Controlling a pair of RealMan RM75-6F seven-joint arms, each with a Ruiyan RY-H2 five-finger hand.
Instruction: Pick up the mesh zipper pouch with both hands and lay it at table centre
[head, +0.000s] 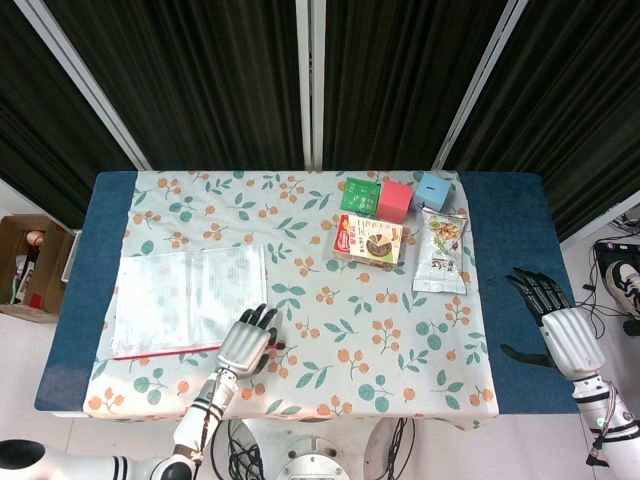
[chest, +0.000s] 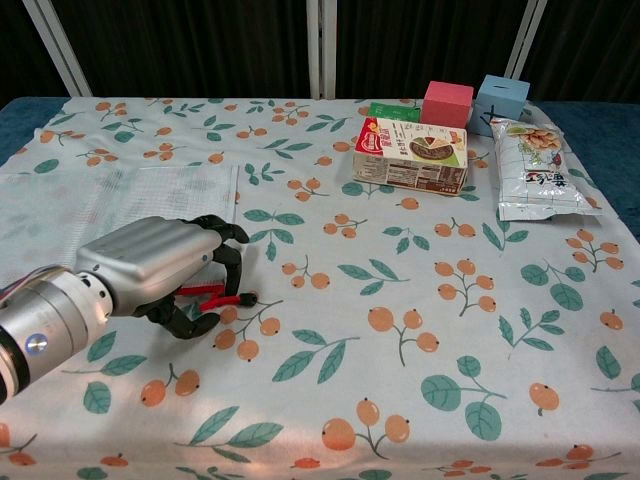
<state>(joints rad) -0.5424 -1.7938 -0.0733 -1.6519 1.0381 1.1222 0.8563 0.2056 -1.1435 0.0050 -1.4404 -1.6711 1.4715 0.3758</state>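
The mesh zipper pouch (head: 190, 298) lies flat at the table's left; it is white with a red zipper along its near edge (chest: 110, 210). My left hand (head: 247, 341) sits low at the pouch's near right corner. In the chest view, the left hand (chest: 160, 272) curls its fingers over the red zipper end (chest: 212, 294), thumb below it, with a small gap still showing; the pouch is not lifted. My right hand (head: 562, 327) hovers far away over the blue right table edge, fingers spread, holding nothing.
At the back right stand a snack box (head: 368, 240), a green packet (head: 360, 194), a red cube (head: 395, 200), a blue cube (head: 434, 189) and a chips bag (head: 441, 251). The floral cloth (head: 360, 340) covers the table. A cardboard box (head: 25, 262) sits on the floor at left.
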